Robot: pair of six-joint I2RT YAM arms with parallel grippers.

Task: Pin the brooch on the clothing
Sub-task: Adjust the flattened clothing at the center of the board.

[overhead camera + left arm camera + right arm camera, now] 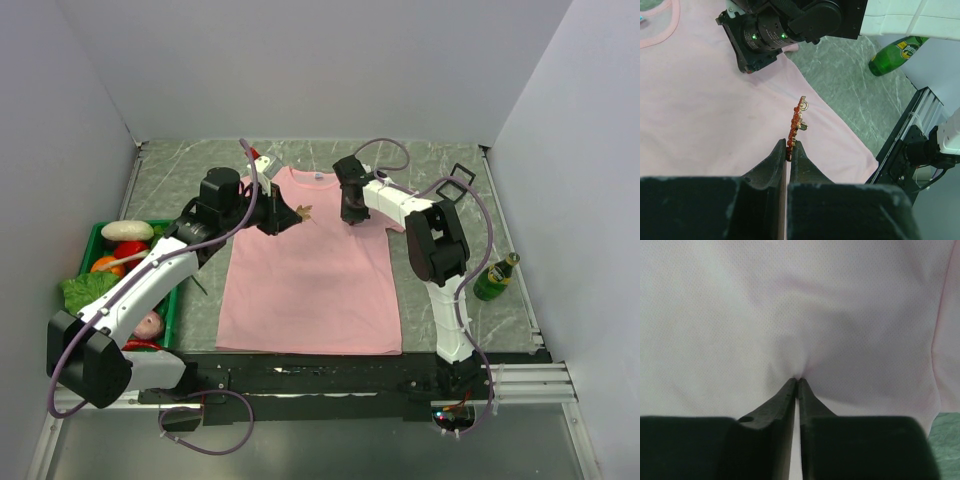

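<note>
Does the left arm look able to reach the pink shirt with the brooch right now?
Probably yes: the left gripper holds the brooch over bare shirt, and the right gripper pinches fabric off to one side.

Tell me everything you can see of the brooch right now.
The brooch is a tiny orange-red piece with jagged edges and gold-coloured metal fittings, with a small ring at its far end. It stands edge-on, its near end clamped in the shut left gripper, over the pink T-shirt. It does not touch the fabric.
</note>
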